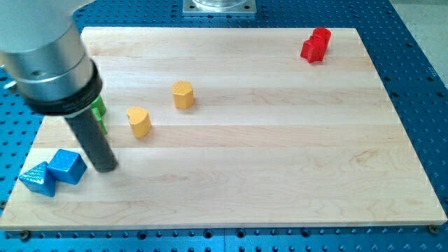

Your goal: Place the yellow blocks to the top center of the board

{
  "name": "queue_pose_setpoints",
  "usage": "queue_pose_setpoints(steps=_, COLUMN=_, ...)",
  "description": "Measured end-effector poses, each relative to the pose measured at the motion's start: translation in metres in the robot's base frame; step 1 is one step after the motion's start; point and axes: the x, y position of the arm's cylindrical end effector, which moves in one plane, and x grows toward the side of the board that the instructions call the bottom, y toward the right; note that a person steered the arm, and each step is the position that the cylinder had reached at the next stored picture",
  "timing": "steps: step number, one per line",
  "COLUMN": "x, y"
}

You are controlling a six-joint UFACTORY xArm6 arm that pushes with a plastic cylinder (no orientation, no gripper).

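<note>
Two yellow blocks lie left of the board's middle: a yellow heart-shaped block (pixel 139 121) and, up and to its right, a yellow hexagonal block (pixel 183 94). My tip (pixel 106 166) rests on the wooden board (pixel 280 140) at the lower left, below and left of the heart block, just right of a blue cube (pixel 67 166). The rod and the arm's grey body cover part of the left side.
A blue triangular block (pixel 38 178) sits at the lower-left corner next to the blue cube. A green block (pixel 99 112) is partly hidden behind the rod. Two red blocks (pixel 316 45) stand touching at the top right. A blue perforated table surrounds the board.
</note>
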Motion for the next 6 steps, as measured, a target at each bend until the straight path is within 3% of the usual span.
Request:
queue_pose_setpoints(steps=1, x=-0.038, y=0.014)
queue_pose_setpoints(steps=3, x=-0.116, y=0.095)
queue_pose_setpoints(steps=5, x=-0.189, y=0.102)
queue_pose_setpoints(steps=6, x=-0.175, y=0.08)
